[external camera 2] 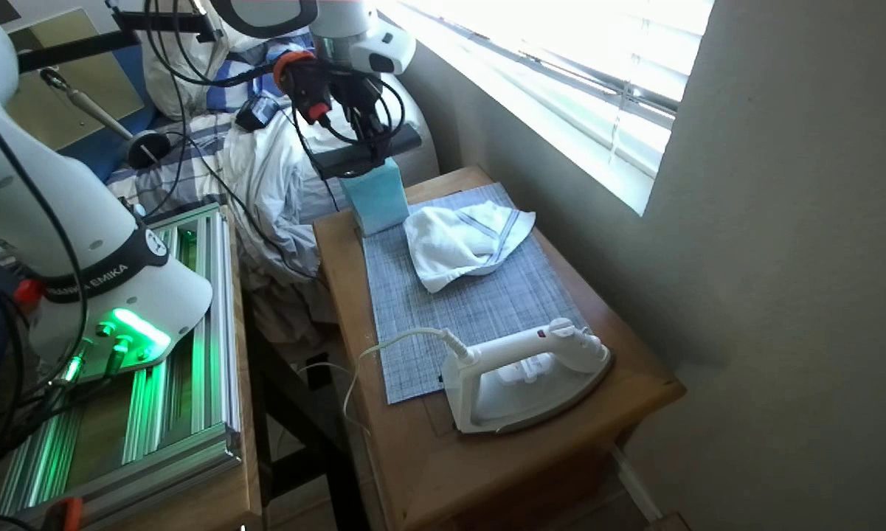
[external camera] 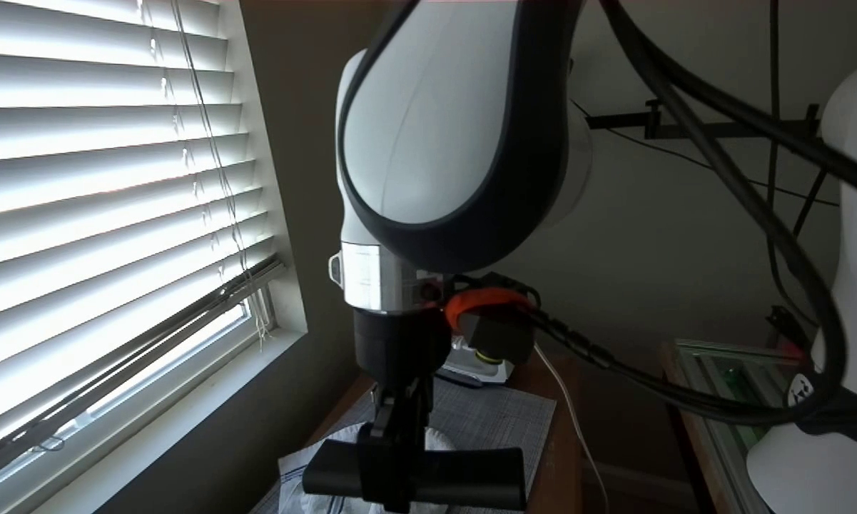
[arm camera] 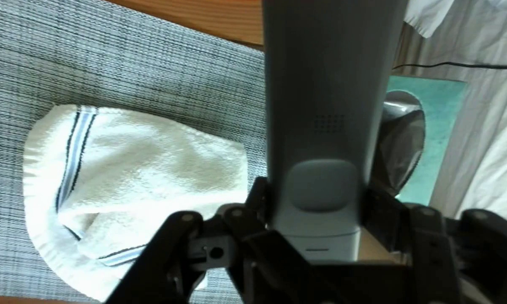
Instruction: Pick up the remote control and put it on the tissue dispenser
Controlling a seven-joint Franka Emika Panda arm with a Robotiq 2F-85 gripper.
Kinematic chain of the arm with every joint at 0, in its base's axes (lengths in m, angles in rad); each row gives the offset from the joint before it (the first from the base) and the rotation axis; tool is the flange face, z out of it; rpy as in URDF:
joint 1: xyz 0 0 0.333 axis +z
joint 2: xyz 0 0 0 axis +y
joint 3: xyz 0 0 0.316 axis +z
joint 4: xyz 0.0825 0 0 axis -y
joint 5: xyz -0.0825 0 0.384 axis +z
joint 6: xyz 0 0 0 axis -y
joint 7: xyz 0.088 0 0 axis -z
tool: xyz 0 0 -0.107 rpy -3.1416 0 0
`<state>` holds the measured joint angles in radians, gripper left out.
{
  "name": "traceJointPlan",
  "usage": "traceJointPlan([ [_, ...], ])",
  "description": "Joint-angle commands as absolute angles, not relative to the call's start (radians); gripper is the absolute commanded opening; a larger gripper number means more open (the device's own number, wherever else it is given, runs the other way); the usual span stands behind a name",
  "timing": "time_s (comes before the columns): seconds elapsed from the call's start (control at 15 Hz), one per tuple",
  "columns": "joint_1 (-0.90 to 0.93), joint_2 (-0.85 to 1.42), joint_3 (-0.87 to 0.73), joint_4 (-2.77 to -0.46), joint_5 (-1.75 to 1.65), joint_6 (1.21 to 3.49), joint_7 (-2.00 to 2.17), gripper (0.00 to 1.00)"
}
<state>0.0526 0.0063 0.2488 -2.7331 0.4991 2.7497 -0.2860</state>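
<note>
While my hand [arm camera: 316,200] pinches the remote [arm camera: 329,109], higher than the box [arm camera: 443,131] and on its towel [arm camera: 152,164] side (long axis roughly along the box's far edge), I'd judge it needs sideways travel before lowering.

Your location: a home, bedroom by its contents. You have, upper left of an exterior view: rumpled cloth-covered bed [external camera 2: 265,169], white and blue-checked. Centre of that frame: brown wooden table [external camera 2: 420,461] with white clothes iron [external camera 2: 524,402], white blue-striped cloth towel [external camera 2: 461,243], turquoise rectangular tissue box [external camera 2: 380,199]. At left of an exterior view: white slatted window blinds [external camera: 100,178].
</note>
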Motion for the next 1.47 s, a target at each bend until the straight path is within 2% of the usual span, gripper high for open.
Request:
traceJointPlan([
  [0.0, 0.134, 0.012, 0.248, -2.730, 0.631, 2.800, -0.364, 0.29],
  [0.2, 0.164, 0.008, 0.243, -2.734, 0.682, 2.789, -0.403, 0.29],
  [0.27, 0.165, 0.009, 0.235, -2.733, 0.631, 2.782, -0.354, 0.54],
  [0.4, 0.170, 0.009, 0.236, -2.733, 0.639, 2.782, -0.361, 0.54],
  [0.47, 0.170, 0.009, 0.235, -2.733, 0.639, 2.782, -0.363, 0.29],
  [0.87, 0.209, 0.064, 0.267, -2.725, 0.566, 2.797, -0.365, 0.29],
  [1.4, 0.208, 0.097, 0.253, -2.708, 0.081, 2.806, -0.389, 0.29],
])
